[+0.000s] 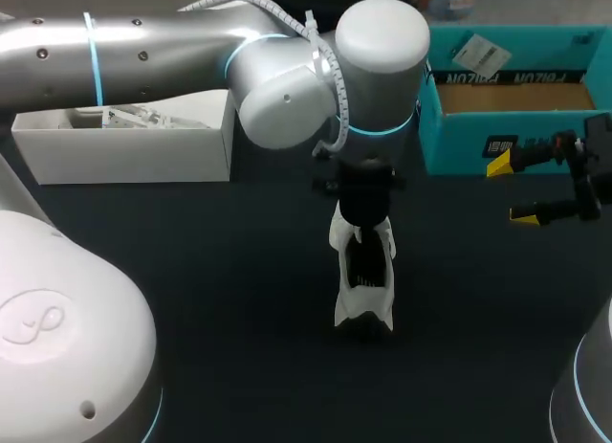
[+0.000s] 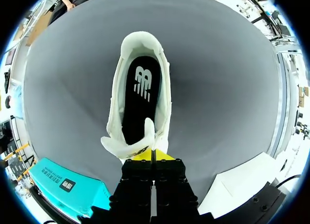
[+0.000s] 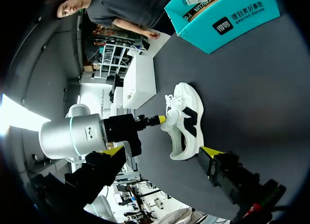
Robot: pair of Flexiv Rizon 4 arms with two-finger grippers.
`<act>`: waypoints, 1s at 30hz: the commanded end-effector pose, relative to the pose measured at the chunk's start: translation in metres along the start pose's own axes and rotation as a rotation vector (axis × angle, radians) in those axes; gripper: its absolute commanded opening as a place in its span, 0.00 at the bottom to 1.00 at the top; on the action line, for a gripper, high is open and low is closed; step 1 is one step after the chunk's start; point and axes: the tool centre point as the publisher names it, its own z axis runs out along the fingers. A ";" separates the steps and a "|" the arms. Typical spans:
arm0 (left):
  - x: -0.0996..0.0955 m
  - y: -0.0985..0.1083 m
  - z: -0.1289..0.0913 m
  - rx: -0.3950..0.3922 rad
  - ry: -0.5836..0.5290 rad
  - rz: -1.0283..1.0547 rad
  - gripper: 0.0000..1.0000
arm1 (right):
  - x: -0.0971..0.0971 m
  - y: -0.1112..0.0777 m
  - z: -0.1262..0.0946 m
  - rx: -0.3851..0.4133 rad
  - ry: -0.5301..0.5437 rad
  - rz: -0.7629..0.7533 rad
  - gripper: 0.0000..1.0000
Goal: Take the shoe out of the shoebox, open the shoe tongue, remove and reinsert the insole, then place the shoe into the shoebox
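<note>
A white shoe with a black insole stands on the dark table, toe toward the teal shoebox. My left arm reaches in over it. Its gripper is shut on the shoe's tongue, which is pulled up and away from the shoe's opening, so the insole shows. In the right wrist view the shoe lies ahead of my right gripper, with the left gripper pinching its tongue. My right gripper hangs open and holds nothing, right of the shoe and in front of the shoebox.
The teal shoebox stands open at the back right. A white box with paper in it stands at the back left. A person's hand rests by the table's far edge.
</note>
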 end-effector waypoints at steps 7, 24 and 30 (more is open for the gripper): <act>-0.014 0.017 -0.019 -0.056 -0.045 -0.016 0.00 | 0.000 -0.001 0.001 -0.003 -0.003 0.001 1.00; 0.003 -0.018 0.008 0.019 0.061 0.050 0.00 | 0.000 -0.001 0.001 -0.003 -0.003 0.001 1.00; -0.010 0.005 -0.019 -0.059 -0.025 0.003 0.00 | 0.000 -0.001 0.001 -0.003 -0.003 0.001 1.00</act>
